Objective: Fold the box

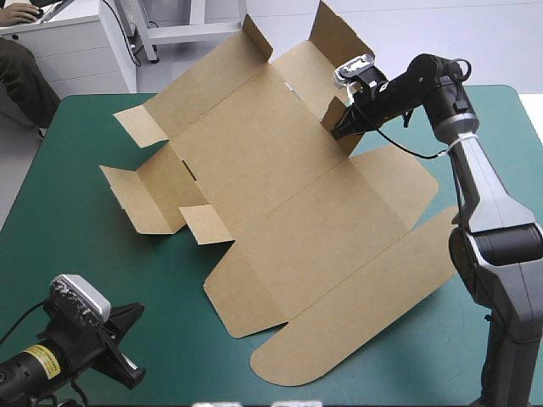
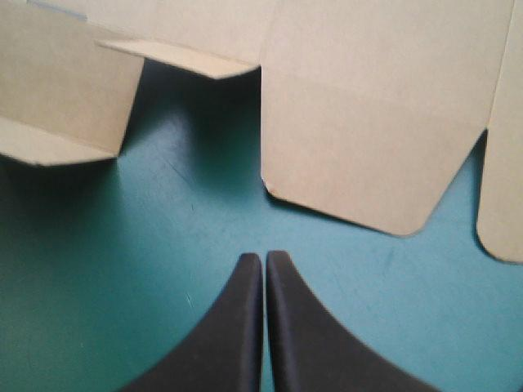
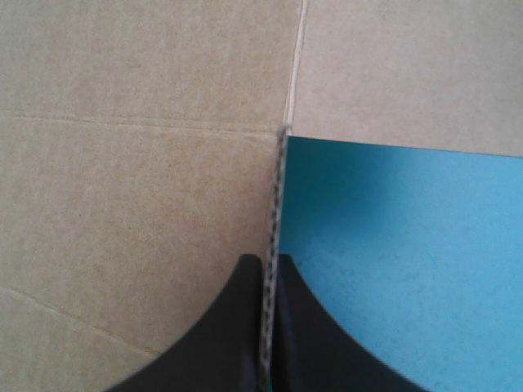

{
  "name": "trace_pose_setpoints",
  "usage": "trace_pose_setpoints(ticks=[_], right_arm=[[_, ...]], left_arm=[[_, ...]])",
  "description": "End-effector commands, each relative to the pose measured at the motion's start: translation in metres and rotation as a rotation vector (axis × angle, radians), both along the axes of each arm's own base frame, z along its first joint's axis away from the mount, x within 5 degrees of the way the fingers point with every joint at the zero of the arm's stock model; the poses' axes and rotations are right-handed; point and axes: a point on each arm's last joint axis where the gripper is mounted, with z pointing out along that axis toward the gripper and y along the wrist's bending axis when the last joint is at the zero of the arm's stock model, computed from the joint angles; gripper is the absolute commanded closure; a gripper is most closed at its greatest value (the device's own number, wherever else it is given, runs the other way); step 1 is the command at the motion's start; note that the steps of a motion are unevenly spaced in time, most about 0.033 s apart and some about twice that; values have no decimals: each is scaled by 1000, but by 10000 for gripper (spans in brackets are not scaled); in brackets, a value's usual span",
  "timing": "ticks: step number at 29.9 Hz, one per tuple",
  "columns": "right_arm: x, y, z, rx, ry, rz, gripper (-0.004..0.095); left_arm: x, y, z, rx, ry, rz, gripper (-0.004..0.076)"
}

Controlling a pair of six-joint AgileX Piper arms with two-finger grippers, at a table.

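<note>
Brown box [image 1: 280, 195] edge clamped in right end effector [image 3: 270, 261]; left end effector [image 2: 264, 257] closed, empty; far flap cropped.

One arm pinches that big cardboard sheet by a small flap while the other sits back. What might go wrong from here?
The right gripper holds the box only by one flap's edge; the board might slip out or tear there.
The raised far part has little support, so it may sag or drag the sheet across the teal-green cover.
The left gripper is shut and apart from the box, so nothing steadies the near side.
</note>
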Motion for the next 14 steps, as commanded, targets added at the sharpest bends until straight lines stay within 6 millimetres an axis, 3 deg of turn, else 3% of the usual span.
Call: trace_pose_setpoints(ticks=[1, 14], right_arm=[[-25, 17, 41, 9, -146, 148, 928], [-54, 85, 38, -144, -320, 509, 928]], left_arm=[[4, -3, 25, -87, -124, -2, 731], [8, -1, 38, -101, -253, 18, 731]])
